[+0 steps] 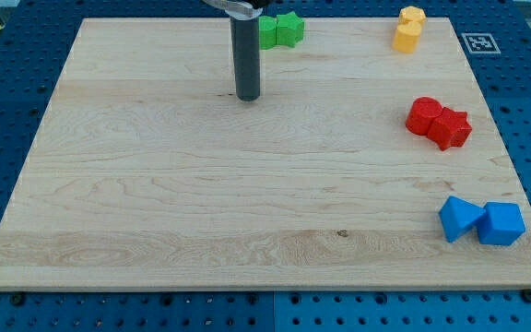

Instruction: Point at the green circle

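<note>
Using the surface (155, 184) as the landmark: all the blocks hug its edges, so its middle and whole left side are bare wood, lots of room to slide around.

Down its right edge there's a yellow pair (409, 29) at the top corner, two red blocks (439, 122) touching each other around halfway, and two blue ones (481, 221) side by side near the bottom corner. None of them sit anywhere near my tip (248, 96).

No hand on this rig, just the rod, so nothing grasps or releases.

The green blocks (280, 30) sit at the surface's top edge, right of the rod, partly hidden by it; can't tell which is the circle. My tip rests just below and left of them, not touching.
</note>
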Robot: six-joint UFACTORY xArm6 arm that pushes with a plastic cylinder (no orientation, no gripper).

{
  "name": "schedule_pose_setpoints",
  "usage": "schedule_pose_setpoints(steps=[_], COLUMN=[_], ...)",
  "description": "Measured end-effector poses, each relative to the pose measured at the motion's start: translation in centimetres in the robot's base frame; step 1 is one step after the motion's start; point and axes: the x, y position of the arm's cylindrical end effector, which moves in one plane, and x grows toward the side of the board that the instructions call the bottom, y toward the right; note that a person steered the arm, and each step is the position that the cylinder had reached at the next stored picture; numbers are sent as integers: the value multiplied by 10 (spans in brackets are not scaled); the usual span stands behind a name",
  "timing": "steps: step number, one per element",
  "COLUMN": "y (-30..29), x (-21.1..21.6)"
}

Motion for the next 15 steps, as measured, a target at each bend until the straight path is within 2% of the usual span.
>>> schedule_pose_setpoints(steps=[2,4,6,9,10,12,14,15], y=[12,20,112,131,128,37,-11,-11], x=[33,37,-8,-18,-23,-28,-86,-96])
